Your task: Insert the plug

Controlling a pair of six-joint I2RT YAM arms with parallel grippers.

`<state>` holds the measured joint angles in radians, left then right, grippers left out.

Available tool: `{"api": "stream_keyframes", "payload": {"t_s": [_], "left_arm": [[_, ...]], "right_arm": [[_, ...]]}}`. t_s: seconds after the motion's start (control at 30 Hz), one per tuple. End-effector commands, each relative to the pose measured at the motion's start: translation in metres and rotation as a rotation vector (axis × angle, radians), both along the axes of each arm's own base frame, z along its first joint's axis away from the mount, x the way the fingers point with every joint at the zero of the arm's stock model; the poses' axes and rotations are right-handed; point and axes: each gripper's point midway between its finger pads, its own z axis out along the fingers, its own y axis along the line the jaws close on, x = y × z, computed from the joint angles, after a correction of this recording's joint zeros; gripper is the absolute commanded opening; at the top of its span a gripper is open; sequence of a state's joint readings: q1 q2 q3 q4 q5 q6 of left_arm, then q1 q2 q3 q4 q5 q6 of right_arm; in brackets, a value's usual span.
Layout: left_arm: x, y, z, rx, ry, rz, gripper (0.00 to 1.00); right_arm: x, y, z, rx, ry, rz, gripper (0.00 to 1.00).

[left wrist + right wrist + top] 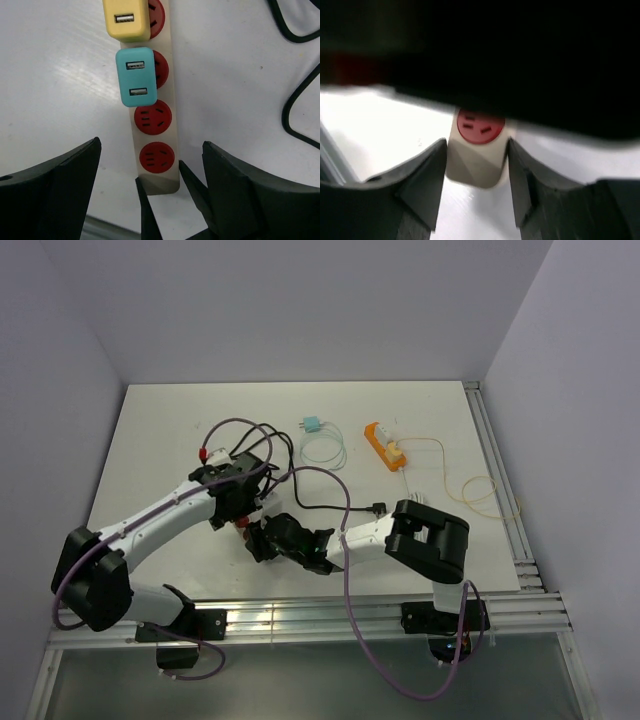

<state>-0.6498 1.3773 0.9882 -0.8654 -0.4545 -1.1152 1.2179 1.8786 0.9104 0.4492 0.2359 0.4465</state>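
Note:
A white power strip with red sockets lies on the table. A teal USB plug sits in one socket, with a yellow plug in the socket above it. Two red sockets below them are free. My left gripper hangs open above the strip's near end, its fingers wide apart and touching nothing. My right gripper is shut on the strip's end, a finger on each side. In the top view both grippers meet at the near centre-left, and the strip is mostly hidden beneath them.
A black cable loops just right of the grippers. Farther back lie a second teal plug with a thin coiled wire and an orange power strip with a yellow cord. A red and white connector sits on my left arm's wrist.

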Motion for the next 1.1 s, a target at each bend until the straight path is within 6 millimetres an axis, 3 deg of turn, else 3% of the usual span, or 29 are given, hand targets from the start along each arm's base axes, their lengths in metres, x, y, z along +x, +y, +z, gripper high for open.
{"api": "stream_keyframes", "payload": {"t_s": [0.0,0.03,0.1,0.13,0.17,0.2,0.23,0.27,0.37,0.47,0.5,0.57,0.6,0.67,0.7,0.73,0.77,0.8,0.83,0.87,0.9,0.93,1.0,1.03,1.07], "left_arm": [[-0.003,0.008,0.059,-0.037,-0.095,0.026,0.88],[0.002,0.011,0.081,-0.046,-0.149,0.044,0.89],[0.0,0.033,0.109,0.004,-0.205,0.086,0.9],[0.004,0.037,0.13,-0.008,-0.247,0.098,0.92],[0.004,0.05,0.141,0.008,-0.262,0.105,0.93],[0.008,0.055,0.15,0.005,-0.278,0.101,0.93],[0.011,0.06,0.161,0.0,-0.297,0.1,0.93],[0.013,0.076,0.167,0.013,-0.305,0.128,0.98],[0.016,0.099,0.187,0.015,-0.351,0.164,0.99],[0.013,0.114,0.206,0.003,-0.41,0.193,1.0],[0.012,0.114,0.21,-0.005,-0.424,0.192,0.99],[0.007,0.115,0.211,-0.016,-0.435,0.183,0.99],[0.007,0.114,0.21,-0.021,-0.435,0.173,0.99],[0.005,0.11,0.198,-0.019,-0.398,0.138,0.97],[0.006,0.107,0.192,-0.02,-0.377,0.12,0.99],[0.005,0.103,0.177,-0.02,-0.326,0.098,1.0],[0.005,0.101,0.169,-0.018,-0.301,0.081,1.0],[0.003,0.099,0.161,-0.018,-0.275,0.069,0.98],[0.001,0.096,0.149,-0.023,-0.241,0.058,0.95],[0.002,0.093,0.146,-0.035,-0.242,0.048,0.94],[0.002,0.091,0.144,-0.046,-0.247,0.044,0.94],[-0.001,0.091,0.141,-0.054,-0.248,0.041,0.95],[0.0,0.088,0.142,-0.074,-0.269,0.034,0.98],[-0.001,0.089,0.144,-0.074,-0.273,0.033,0.99],[-0.001,0.089,0.144,-0.073,-0.271,0.033,1.0]], "right_arm": [[-0.02,-0.011,-0.024,-0.077,0.097,0.024,0.0],[-0.02,-0.012,-0.022,-0.073,0.097,0.023,0.01],[-0.023,-0.012,-0.017,-0.059,0.097,0.035,0.19],[-0.022,-0.012,-0.008,-0.045,0.09,0.029,0.51],[-0.019,-0.014,-0.001,-0.036,0.075,0.02,0.62],[-0.018,-0.017,0.004,-0.036,0.06,0.017,0.83],[-0.015,-0.018,0.018,-0.016,0.045,0.012,0.98],[-0.014,-0.019,0.024,-0.014,0.039,0.008,1.0],[0.001,-0.03,0.042,-0.019,0.04,-0.056,1.0],[0.03,-0.048,0.059,0.003,0.053,-0.147,1.0],[0.05,-0.057,0.068,0.018,0.046,-0.201,1.0],[0.07,-0.07,0.075,0.005,0.044,-0.259,1.0],[0.085,-0.07,0.088,0.025,0.034,-0.286,0.99],[0.117,-0.088,0.087,-0.004,0.057,-0.358,0.95],[0.135,-0.088,0.103,0.004,0.041,-0.38,0.9],[0.153,-0.101,0.092,-0.046,0.049,-0.419,0.87],[0.172,-0.098,0.111,-0.038,0.008,-0.428,0.82],[0.181,-0.099,0.114,-0.052,-0.002,-0.438,0.79],[0.19,-0.1,0.102,-0.092,0.008,-0.447,0.76],[0.204,-0.105,0.103,-0.092,0.013,-0.459,0.72],[0.222,-0.099,0.125,-0.056,-0.005,-0.474,0.67],[0.23,-0.105,0.106,-0.109,0.033,-0.492,0.63],[0.259,-0.115,0.12,-0.084,0.025,-0.547,0.48],[0.266,-0.117,0.112,-0.09,0.033,-0.56,0.46],[0.28,-0.117,0.122,-0.057,0.027,-0.553,0.46]]}}
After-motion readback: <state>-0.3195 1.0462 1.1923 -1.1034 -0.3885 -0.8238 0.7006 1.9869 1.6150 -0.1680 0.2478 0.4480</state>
